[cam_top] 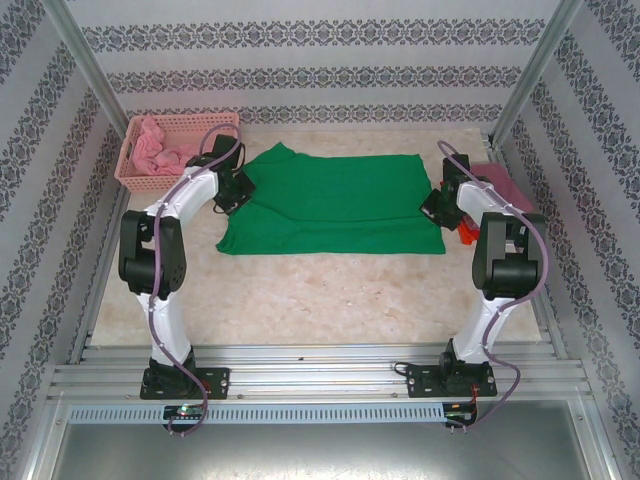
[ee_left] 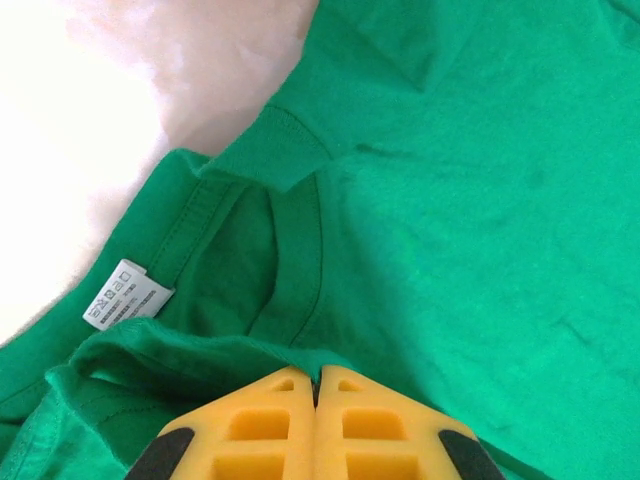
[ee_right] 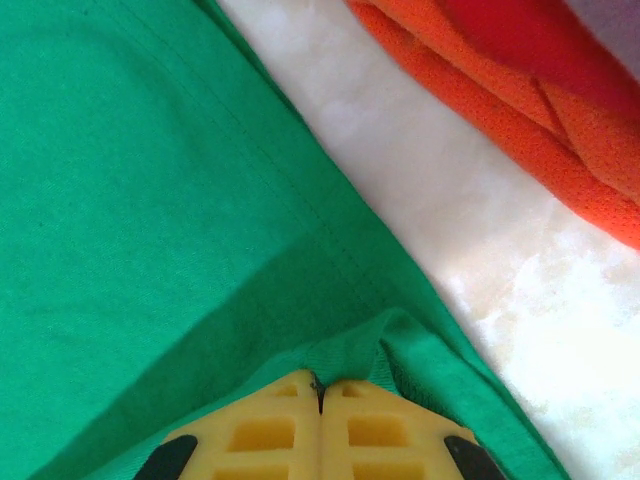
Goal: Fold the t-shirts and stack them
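Your left pincer (ee_left: pixel 316 385) is clenched, its yellow fingers pressed flat together. A fold of the bright green t-shirt (ee_left: pixel 480 200) of soft cloth puckers up into their tips, so it is grasping the shirt just beside the neck opening. Ahead of the tips and to their left lies the ribbed collar with a small white sewn-in label (ee_left: pixel 127 295). Past that you see the pale marbled table top (ee_left: pixel 100 120).

Your right pincer (ee_right: pixel 320 385) is clenched too, grasping the hem of the green t-shirt, which rises in a small ridge to meet the tips. Green cloth spreads ahead and to the left of it. To its right is a strip of bare table, and beyond that strip lies an orange mesh-cloth t-shirt (ee_right: pixel 520 110) with a red cloth t-shirt (ee_right: pixel 530 40) against its far side.

From the camera above, the green t-shirt lies spread between the two pincers — the left pincer (cam_top: pixel 232 190) at its collar end, the right pincer (cam_top: pixel 437 205) at its hem end. Beyond the left pincer, on its outer side, a pink plastic lattice basket (cam_top: pixel 135 170) holds crumpled light pink cloth (cam_top: pixel 160 150). Just outside the right pincer lies a folded dusty pink t-shirt (cam_top: pixel 500 185).
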### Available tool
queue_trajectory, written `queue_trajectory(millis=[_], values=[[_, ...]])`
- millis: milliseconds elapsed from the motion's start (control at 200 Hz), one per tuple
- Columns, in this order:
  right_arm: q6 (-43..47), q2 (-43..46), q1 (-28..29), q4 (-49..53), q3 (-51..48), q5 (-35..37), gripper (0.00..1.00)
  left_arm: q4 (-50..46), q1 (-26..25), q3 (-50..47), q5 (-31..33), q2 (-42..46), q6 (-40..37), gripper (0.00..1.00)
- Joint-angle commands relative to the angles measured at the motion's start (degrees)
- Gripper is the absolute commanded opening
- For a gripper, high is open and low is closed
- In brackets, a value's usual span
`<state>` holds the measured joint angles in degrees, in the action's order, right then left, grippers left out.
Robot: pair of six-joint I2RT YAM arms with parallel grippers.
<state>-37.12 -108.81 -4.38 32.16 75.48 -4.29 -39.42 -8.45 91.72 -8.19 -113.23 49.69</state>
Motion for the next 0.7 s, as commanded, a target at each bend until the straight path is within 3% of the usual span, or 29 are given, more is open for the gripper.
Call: queue_trajectory(millis=[0, 55, 140, 205, 375, 505, 694], values=[[0.58, -1.14, -0.16, -1.50, 1.61, 1.34, 0.00, -0.01, 1.06, 2.44, -0.75, -1.35, -1.35, 0.05], [0.86, -0.61, -0.19, -2.44, 1.32, 0.27, 0.12, 0.07, 1.05, 2.83, -0.94, -1.77, -1.35, 0.17], [1.90, 1.86, -0.12, -4.90, -0.44, -1.61, 0.42, -0.30, 1.00, 2.75, -1.14, -1.30, -1.40, 0.40], [2.54, 4.59, -0.03, -6.59, -2.48, -1.85, 0.58, 0.02, 0.98, 1.19, -0.74, 0.22, -1.44, 0.58], [6.61, 12.47, 2.37, -9.96, -8.26, 1.38, 0.76, 2.20, 0.32, -4.64, 2.24, 7.11, -1.95, 0.94], [9.48, 12.89, 7.03, -12.00, -9.56, 2.17, 0.78, 8.99, -2.09, -8.83, -0.54, 8.38, -2.32, 0.99], [6.67, 4.10, 11.16, -14.61, -5.66, -3.61, 0.78, 18.70, -4.00, -10.88, -6.95, 1.89, -1.09, 0.99]])
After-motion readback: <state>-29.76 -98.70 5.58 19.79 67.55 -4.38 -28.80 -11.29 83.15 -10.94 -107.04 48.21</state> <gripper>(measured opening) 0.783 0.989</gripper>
